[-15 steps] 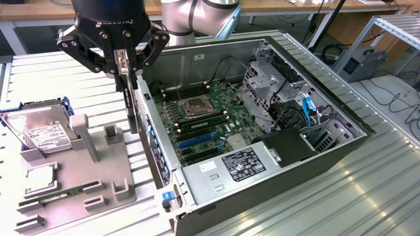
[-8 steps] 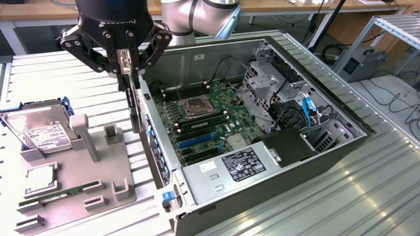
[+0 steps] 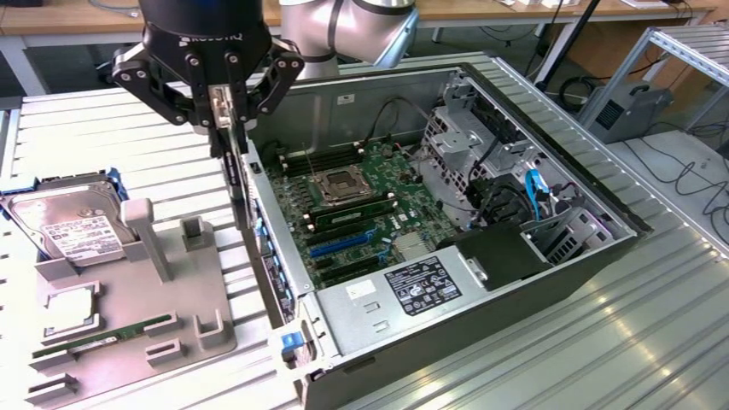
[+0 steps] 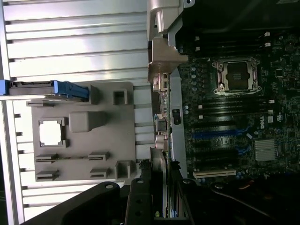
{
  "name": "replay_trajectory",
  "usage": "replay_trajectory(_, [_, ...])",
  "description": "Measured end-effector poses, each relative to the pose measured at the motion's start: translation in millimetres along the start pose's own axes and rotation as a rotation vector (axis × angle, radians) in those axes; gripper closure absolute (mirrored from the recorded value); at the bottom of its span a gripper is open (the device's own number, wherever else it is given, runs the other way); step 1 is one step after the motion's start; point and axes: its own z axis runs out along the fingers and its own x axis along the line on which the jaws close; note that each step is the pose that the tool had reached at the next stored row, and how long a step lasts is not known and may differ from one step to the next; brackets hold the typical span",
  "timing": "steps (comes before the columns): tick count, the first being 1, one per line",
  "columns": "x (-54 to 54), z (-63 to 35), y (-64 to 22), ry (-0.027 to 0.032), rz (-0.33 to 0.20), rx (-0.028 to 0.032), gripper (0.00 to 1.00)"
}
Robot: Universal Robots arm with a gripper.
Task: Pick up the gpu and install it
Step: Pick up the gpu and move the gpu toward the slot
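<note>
At the exterior view's left, the grey holder tray (image 3: 119,278) is lying on the ribbed metal surface (image 3: 102,128) and keeping the spare parts sorted. The hard drive (image 3: 68,226) is sitting at its far end, and the green memory stick (image 3: 102,336) is resting in a groove near the front.

Just beside the tray, the hand (image 3: 225,121) is hanging fingers-down and clenching the gpu (image 3: 236,184). The card is hanging on edge, long side running downward, an orientation that probably suits the slots. It is hovering along the wall of the open computer case (image 3: 479,342) that is facing the tray; whether it is touching that wall I cannot tell.

Further right, the motherboard (image 3: 364,205) is lying exposed, its blue expansion slots (image 3: 341,245) sitting unoccupied. The arm (image 3: 353,26) is reaching in from the far side, its wrist pointing straight down.
</note>
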Motion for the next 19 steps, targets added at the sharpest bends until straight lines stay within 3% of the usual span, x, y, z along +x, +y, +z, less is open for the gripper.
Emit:
replay_trajectory(6, [-3.8, 0.1, 0.3, 0.0000, 0.000, -0.0001, 0.74])
replay_trajectory(19, [-68.7, 2.4, 5.2, 0.0000, 0.000, 0.0000, 0.74])
